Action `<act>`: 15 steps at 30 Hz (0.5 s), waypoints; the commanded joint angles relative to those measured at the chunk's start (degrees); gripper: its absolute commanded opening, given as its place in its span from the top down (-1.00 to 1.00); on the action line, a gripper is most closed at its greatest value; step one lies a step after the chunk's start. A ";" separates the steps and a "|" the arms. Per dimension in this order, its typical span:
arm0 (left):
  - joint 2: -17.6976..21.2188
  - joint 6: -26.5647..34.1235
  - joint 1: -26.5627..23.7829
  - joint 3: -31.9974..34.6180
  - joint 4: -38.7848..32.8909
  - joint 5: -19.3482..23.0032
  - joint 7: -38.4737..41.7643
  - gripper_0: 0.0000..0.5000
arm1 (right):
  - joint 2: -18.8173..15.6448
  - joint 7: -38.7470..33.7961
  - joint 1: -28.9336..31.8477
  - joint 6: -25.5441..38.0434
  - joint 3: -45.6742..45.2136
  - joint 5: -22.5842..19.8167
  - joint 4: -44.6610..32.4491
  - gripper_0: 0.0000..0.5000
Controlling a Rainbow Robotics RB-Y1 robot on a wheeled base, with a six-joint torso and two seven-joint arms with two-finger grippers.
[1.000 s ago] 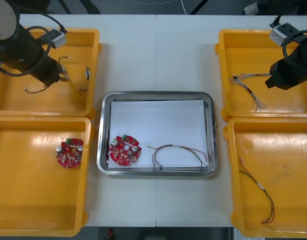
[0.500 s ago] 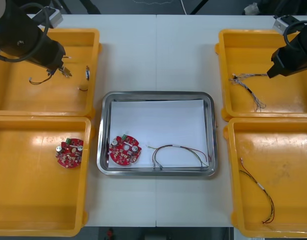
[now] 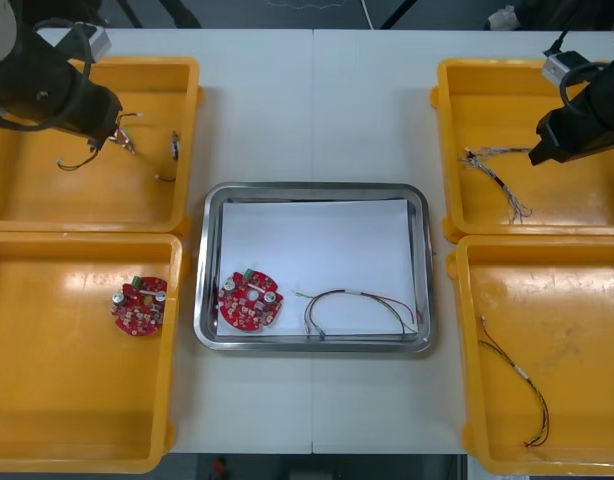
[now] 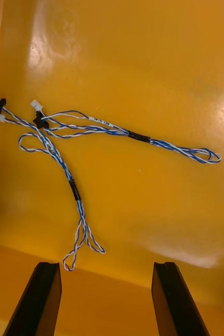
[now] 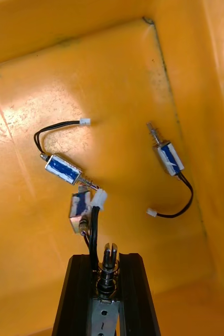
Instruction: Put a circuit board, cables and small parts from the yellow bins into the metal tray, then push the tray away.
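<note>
front view, from steeply above: a pale, matt counter (image 3: 257, 110) of two panels that meet at a thin seam (image 3: 313, 100) down its middle. beyond the far edge lies a dark floor (image 3: 287, 12), crossed by black stand legs (image 3: 395, 12). light falls evenly on the counter.

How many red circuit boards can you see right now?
2. One red circuit board lies in the metal tray, at its near left corner. The other lies in the near left yellow bin. The arms cover parts of the far bins, so another could be hidden.
</note>
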 commanded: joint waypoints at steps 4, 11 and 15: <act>1.79 -8.14 -2.90 -7.11 5.18 -0.64 -9.31 1.00 | 0.86 2.67 -1.82 -6.14 3.91 1.45 2.88 -1.00; 1.26 -9.45 -2.81 -7.55 9.66 -0.29 -15.20 1.00 | 2.53 3.02 0.73 -11.41 4.08 1.80 4.20 -1.00; 1.08 -11.12 -1.50 -7.55 10.10 -0.38 -15.64 0.99 | 3.15 3.11 2.14 -12.55 4.34 1.89 4.20 -1.00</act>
